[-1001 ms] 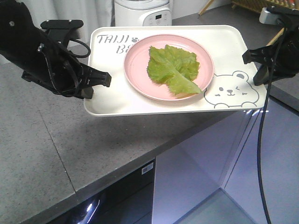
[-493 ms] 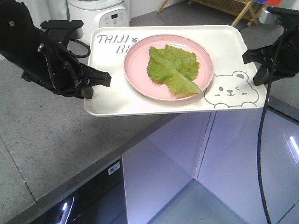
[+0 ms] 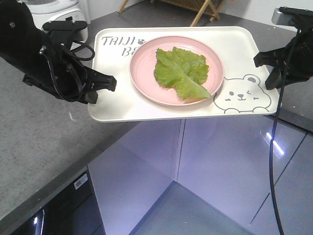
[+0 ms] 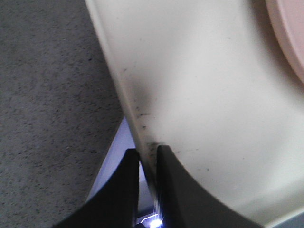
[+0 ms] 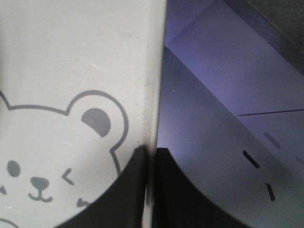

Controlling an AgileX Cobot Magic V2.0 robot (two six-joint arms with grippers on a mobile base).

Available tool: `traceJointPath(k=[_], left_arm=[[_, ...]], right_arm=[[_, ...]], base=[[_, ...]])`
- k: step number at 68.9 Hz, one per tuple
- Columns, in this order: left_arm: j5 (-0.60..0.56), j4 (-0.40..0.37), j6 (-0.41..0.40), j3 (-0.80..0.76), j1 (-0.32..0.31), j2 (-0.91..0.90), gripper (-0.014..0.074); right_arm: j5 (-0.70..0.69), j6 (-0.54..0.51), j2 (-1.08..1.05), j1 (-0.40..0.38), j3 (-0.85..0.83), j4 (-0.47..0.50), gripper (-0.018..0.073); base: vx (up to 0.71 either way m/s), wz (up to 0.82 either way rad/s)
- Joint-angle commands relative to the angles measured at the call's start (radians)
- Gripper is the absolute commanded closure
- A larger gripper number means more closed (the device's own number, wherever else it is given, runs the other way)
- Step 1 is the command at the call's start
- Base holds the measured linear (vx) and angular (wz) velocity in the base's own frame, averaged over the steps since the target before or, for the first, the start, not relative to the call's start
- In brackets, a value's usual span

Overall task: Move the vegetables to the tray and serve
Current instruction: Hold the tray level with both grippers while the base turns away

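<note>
Left gripper (image 3: 113, 83) pinched tight on the left rim of the large cream rectangular plastic tray (image 3: 117, 105), held off the grey counter (image 3: 39, 142). Bright green crinkled lettuce leaves (image 3: 182, 71) lie on the round pink plate (image 3: 142, 63), mid-tray. Right gripper (image 3: 257, 59) clamps the right rim.

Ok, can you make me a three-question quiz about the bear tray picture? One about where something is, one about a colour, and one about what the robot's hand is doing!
1. Where are the lettuce leaves?
A. on the round plate
B. in a bowl
C. in a cup

2. What colour is the plate?
A. blue
B. pink
C. yellow

3. What is the left gripper doing?
A. hanging wide open
B. pinching the tray by its rim
C. lifting a leaf

Answers:
1 A: the leaves lie inside the plate.
2 B: pink shows all around the green.
3 B: the left wrist view shows its fingers closed on the rim.
</note>
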Motion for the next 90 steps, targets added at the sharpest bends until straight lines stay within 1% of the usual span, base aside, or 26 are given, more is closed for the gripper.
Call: traceJointPath(k=[1, 90], left_arm=[[-0.063, -0.024, 0.027, -0.029, -0.017, -0.051, 0.0602], [-0.063, -0.024, 0.027, -0.029, -0.017, -0.051, 0.0602]], right_arm=[[0.009, -0.013, -0.057, 0.002, -0.029, 0.036, 0.0565], [0.009, -0.013, -0.057, 0.002, -0.029, 0.036, 0.0565]], base=[[-0.02, -0.34], [-0.02, -0.35]])
